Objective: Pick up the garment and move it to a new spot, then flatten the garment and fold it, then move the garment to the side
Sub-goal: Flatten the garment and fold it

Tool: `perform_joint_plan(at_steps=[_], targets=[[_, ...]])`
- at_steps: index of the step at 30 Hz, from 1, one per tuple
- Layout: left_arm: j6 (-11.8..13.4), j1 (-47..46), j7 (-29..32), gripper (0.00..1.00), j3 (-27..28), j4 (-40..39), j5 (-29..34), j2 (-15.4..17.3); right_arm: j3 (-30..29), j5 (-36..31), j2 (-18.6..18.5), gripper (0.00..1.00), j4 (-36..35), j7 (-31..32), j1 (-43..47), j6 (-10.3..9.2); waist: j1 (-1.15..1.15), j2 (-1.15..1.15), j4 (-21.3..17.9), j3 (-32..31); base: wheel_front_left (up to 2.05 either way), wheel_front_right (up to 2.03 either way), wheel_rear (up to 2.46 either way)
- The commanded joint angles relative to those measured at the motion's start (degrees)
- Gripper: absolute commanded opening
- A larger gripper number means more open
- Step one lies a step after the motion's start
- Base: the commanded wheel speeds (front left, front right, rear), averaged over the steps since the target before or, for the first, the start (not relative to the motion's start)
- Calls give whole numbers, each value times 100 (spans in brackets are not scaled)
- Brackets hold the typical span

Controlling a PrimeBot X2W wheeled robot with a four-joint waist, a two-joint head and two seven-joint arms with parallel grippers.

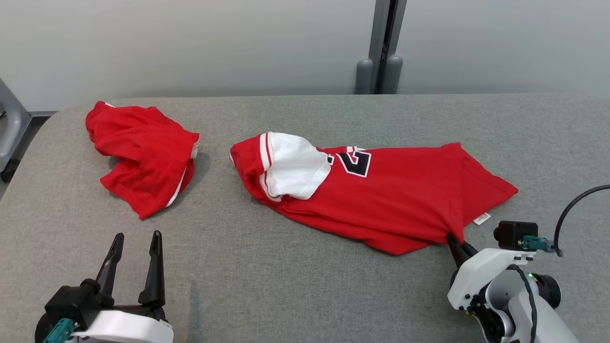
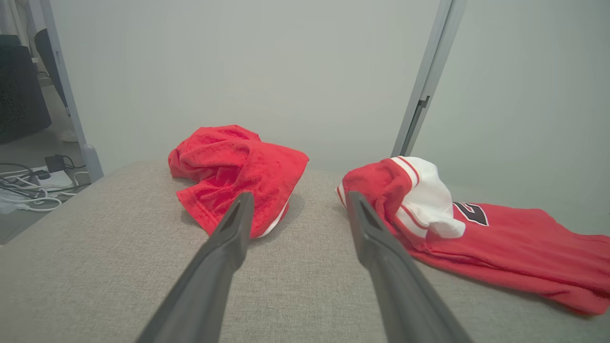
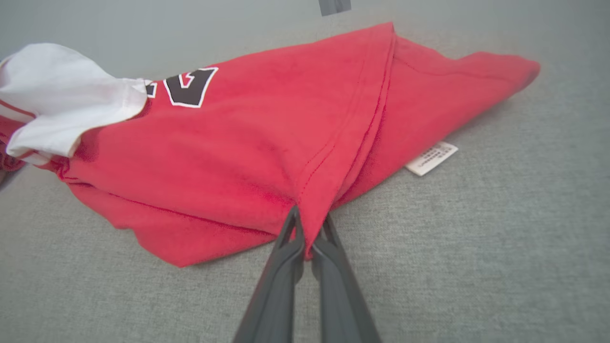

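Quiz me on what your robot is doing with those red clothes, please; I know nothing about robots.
1. True or false: the left gripper stands open, holding nothing.
2. Which part of the numbered jersey does the right gripper pinch? A. red edge B. white part C. black number
3. Fill in: in the head view, the crumpled red garment lies to the jersey's ____.
Key: 1 true; 2 A; 3 left.

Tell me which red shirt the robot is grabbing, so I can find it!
On the grey table lie two red clothes. Look at the longer one on the right, the jersey, its near corner pinched by the right tool. Unlike the crumpled shirt on the left, it has a white sleeve and a black number.
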Motion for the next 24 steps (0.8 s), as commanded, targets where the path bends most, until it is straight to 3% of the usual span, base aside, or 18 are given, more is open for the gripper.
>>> perform_joint_plan(at_steps=[1, 14, 24], targets=[[-30, 4, -5, 100, 36, 2, 43, -8, 12, 69, -53, 0, -143, -55, 64, 9, 0, 0, -88, -10, 0, 0, 0], [-84, -55, -4, 100, 3, 78, 90, -2, -401, -161, -416, 0, -1481, 367, 699, 7, 0, 0, -680, -9, 0, 0, 0], [-111, -158, -4, 100, -59, 163, 88, 53, -1015, -361, -604, 0, -1547, 408, 998, 6, 0, 0, -847, 48, 0, 0, 0]])
